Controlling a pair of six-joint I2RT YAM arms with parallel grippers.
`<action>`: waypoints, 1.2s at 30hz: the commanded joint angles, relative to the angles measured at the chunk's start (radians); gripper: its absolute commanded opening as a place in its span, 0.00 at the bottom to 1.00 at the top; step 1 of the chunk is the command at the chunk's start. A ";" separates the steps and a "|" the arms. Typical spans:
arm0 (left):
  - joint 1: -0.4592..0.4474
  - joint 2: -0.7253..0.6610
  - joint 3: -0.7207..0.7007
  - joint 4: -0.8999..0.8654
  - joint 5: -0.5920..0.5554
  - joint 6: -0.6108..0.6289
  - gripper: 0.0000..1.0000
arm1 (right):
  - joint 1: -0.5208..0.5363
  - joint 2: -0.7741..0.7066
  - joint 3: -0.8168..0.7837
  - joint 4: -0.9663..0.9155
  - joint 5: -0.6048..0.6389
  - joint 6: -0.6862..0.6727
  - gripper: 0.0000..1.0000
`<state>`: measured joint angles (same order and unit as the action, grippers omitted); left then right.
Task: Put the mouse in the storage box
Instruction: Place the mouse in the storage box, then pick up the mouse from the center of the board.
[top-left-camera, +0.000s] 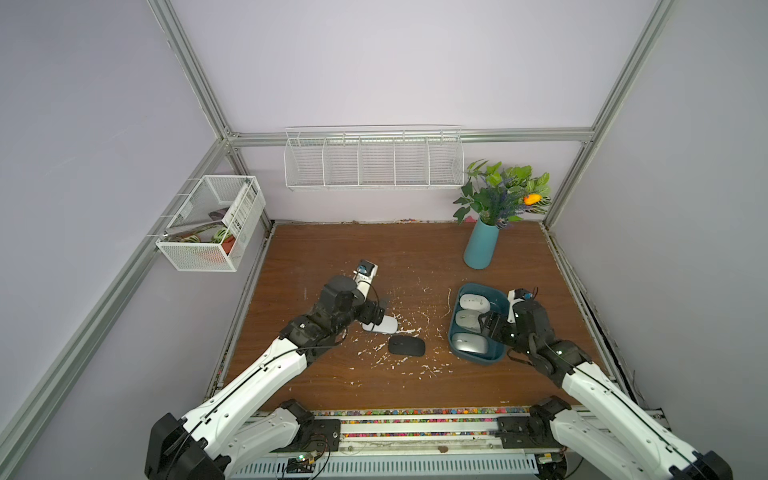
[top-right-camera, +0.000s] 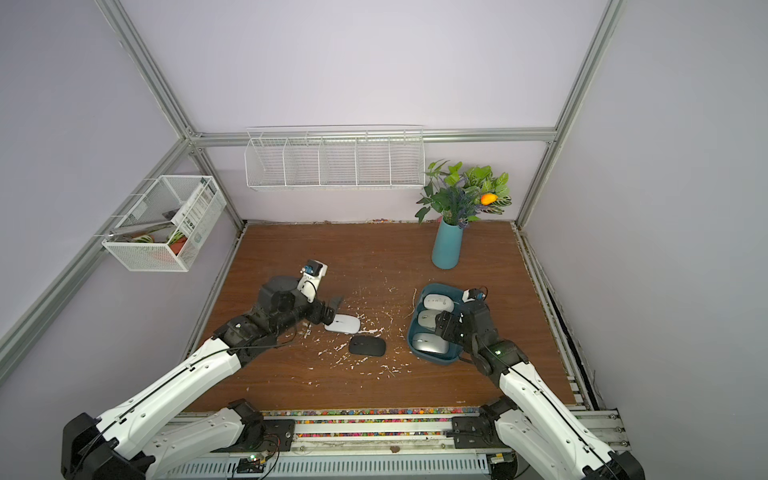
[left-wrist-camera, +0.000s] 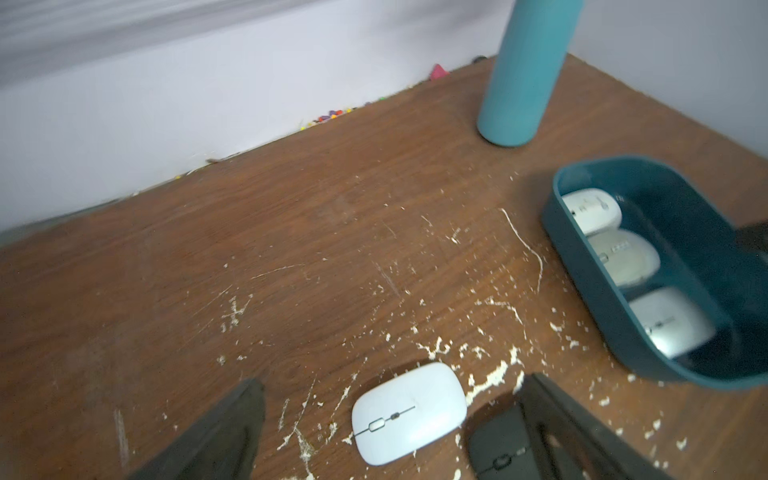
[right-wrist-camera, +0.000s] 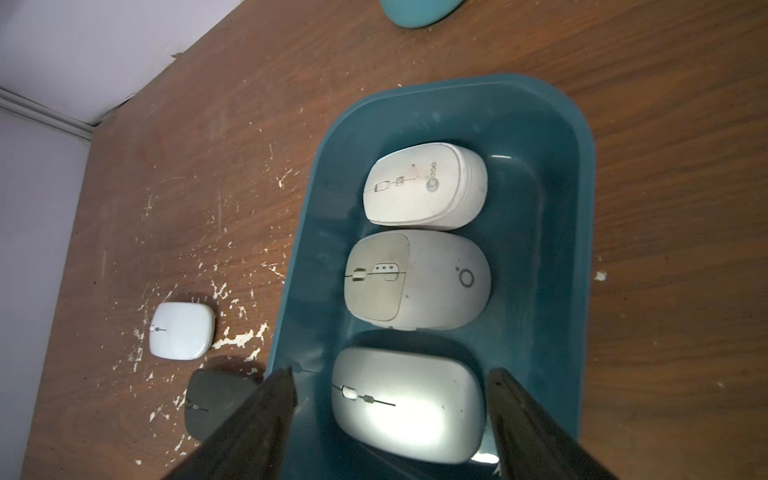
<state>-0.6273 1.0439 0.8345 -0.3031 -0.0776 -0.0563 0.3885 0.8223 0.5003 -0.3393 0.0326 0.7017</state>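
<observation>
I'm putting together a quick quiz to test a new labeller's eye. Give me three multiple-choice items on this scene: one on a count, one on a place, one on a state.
1. How many mice lie in the storage box? A two; B five; C three.
2. Where is the black mouse? A in the storage box; B on the table beside the white mouse; C on top of the white mouse.
3. How is the right hand? A open over the silver mouse in the box; B shut on the black mouse; C shut on the white mouse.

Key: 1 C, the right wrist view shows three in a row. 2 B, both top views show it on the wood next to the white one. 3 A, its jaws stand apart either side of the silver mouse, gripping nothing.
</observation>
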 joint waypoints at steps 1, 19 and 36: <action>0.108 0.065 0.067 -0.086 0.037 -0.390 1.00 | 0.015 0.034 -0.015 0.089 -0.067 -0.068 0.75; 0.005 0.260 0.091 -0.372 -0.005 -1.074 0.95 | 0.181 0.012 0.009 -0.062 0.212 -0.015 0.76; -0.043 0.645 0.186 -0.223 0.136 -1.105 0.99 | 0.180 0.021 0.010 -0.067 0.211 -0.008 0.79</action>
<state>-0.6724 1.6283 0.9665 -0.5610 0.0250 -1.1660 0.5629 0.8391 0.5140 -0.3931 0.2211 0.6807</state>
